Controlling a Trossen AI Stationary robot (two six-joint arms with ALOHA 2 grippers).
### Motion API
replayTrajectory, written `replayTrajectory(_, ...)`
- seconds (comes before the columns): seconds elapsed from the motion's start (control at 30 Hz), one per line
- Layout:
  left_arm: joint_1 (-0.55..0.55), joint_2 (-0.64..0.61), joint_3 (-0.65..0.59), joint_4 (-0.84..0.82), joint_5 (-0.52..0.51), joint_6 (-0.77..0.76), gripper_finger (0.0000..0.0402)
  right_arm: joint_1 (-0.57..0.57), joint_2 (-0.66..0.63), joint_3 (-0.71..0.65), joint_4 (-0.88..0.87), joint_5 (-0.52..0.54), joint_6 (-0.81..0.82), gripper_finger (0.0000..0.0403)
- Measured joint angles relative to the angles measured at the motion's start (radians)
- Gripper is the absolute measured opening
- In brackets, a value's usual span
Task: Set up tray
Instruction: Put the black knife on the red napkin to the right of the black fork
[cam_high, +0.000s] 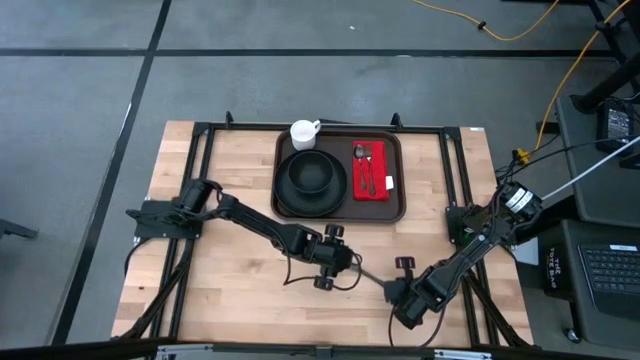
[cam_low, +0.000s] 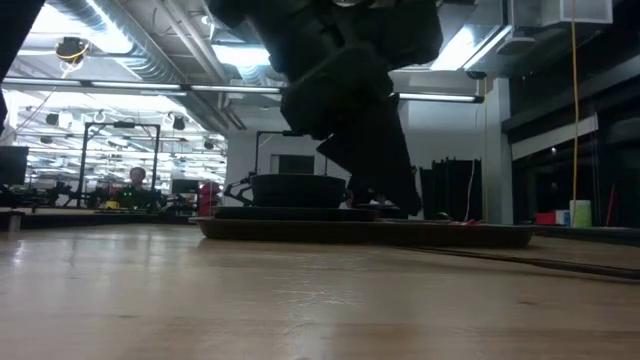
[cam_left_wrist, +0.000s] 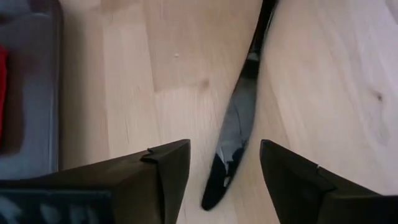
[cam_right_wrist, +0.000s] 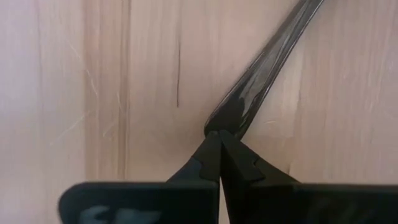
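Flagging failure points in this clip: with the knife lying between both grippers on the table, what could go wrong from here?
1. The right gripper is shut at one tip of the knife; so thin a pinch may let it pivot or slip.
2. The left gripper stands open astride the other end; closing off-centre could push it aside.
3. On the tray, the red napkin already carries cutlery, so placing could knock it.

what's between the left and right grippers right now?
A dark knife lying on the bare table. In the high view it spans from the left gripper to the right gripper; the left wrist view shows it between open jaws.
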Motion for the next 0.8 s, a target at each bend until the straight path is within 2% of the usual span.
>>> replayTrajectory(0.27,0.000,0.017,-0.001,-0.042,0.012,-0.082,0.0196,-0.014,0.000,-0.001,0.000,0.006,-0.002,0.0004)
replayTrajectory(0.8,0.017,0.038,-0.001,-0.052,-0.040,-0.068,0.0199,-0.023,0.000,-0.001,0.004,0.008,-0.047,0.0003)
